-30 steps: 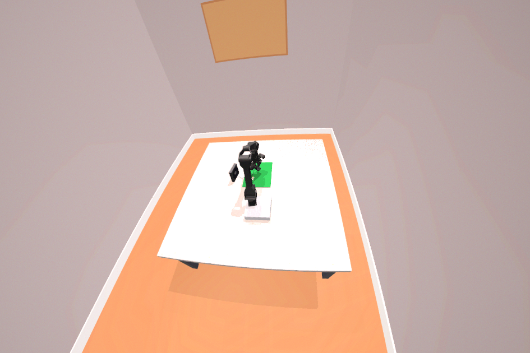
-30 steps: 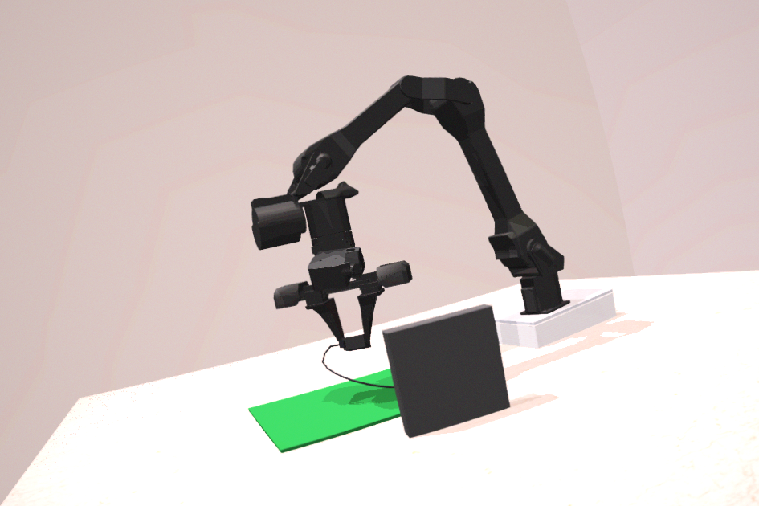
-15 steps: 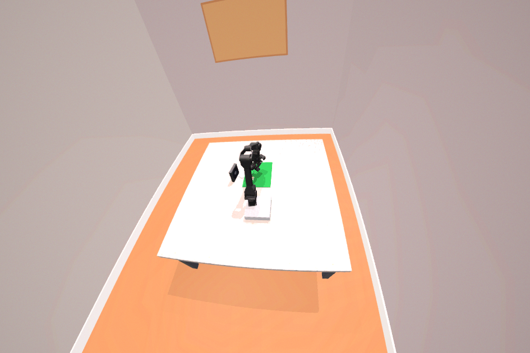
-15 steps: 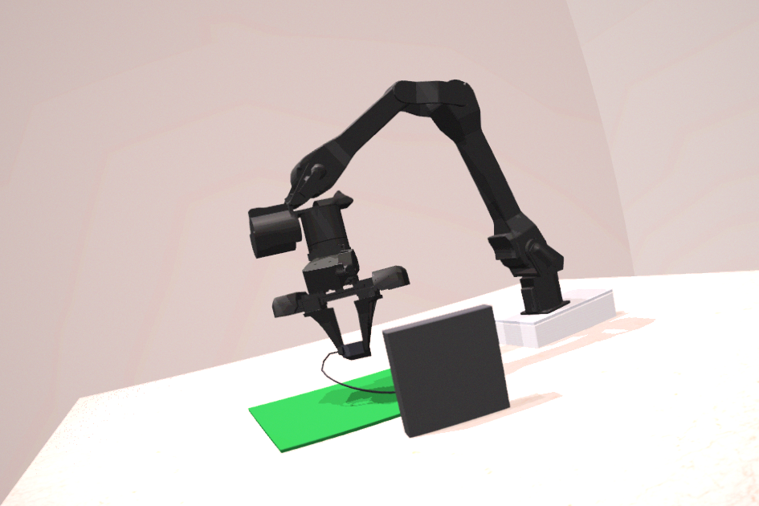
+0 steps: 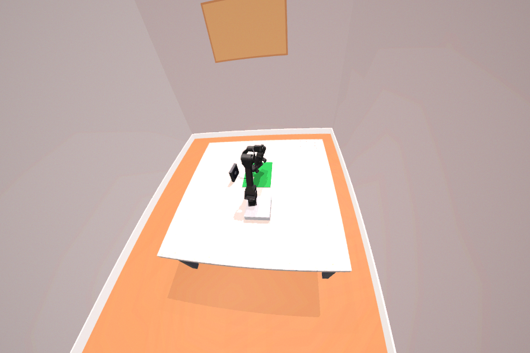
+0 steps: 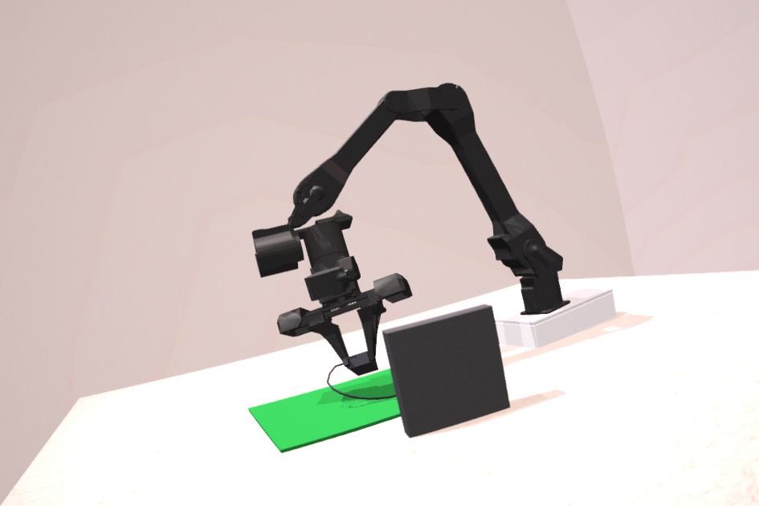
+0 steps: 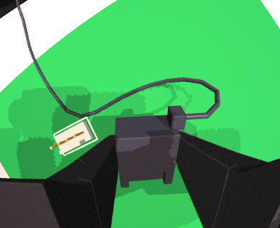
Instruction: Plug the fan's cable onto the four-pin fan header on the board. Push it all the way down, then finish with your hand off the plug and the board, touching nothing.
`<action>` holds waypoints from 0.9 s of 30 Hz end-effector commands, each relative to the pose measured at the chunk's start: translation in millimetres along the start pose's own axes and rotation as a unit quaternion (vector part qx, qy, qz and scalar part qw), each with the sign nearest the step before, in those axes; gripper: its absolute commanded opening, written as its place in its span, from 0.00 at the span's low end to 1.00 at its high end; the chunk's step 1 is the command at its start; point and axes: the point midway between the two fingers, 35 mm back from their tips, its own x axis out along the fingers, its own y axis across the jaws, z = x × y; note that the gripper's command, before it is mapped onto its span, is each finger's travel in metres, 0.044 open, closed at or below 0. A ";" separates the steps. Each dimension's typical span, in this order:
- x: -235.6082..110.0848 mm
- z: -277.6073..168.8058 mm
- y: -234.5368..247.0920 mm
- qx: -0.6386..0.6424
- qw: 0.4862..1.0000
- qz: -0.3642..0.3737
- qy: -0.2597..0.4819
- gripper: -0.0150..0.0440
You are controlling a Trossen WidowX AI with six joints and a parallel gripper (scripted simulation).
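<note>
In the wrist view, we see the header (image 7: 75,139), a pale open-sided housing with gold pins in a row inside it and a white outline around it. The plug is not on those pins.

The header stands on the green board (image 5: 265,179) (image 6: 290,424) (image 7: 97,54), which lies flat on our white counter (image 5: 298,233) (image 6: 213,465) (image 7: 6,65). Around the counter we have an orange floor (image 5: 232,333), plain pale walls (image 5: 461,166) (image 6: 123,178) and an orange panel (image 5: 248,31) on the far wall.

Our fingers (image 5: 256,170) (image 6: 361,361) are grasping the dark plug (image 6: 362,364) (image 7: 148,156) by its sides, raised above the board and slightly tilted. From it the cable (image 6: 328,380) (image 7: 47,81) loops out and back, crossing close by the header in the wrist view; we cannot tell whether they touch. The black square fan (image 5: 233,172) (image 6: 448,369) stands upright beside the board, hiding part of it in the exterior view. Our black arm (image 5: 249,176) (image 6: 484,169) rises from a pale block (image 5: 264,212) (image 6: 535,335).
</note>
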 end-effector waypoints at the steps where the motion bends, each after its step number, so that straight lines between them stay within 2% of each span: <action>1: 7.1 -2.9 2.6 -0.001 1.000 0.015 -0.026 0.25; 27: 19.1 -9.1 2.1 -0.013 0.979 0.041 -0.201 0.25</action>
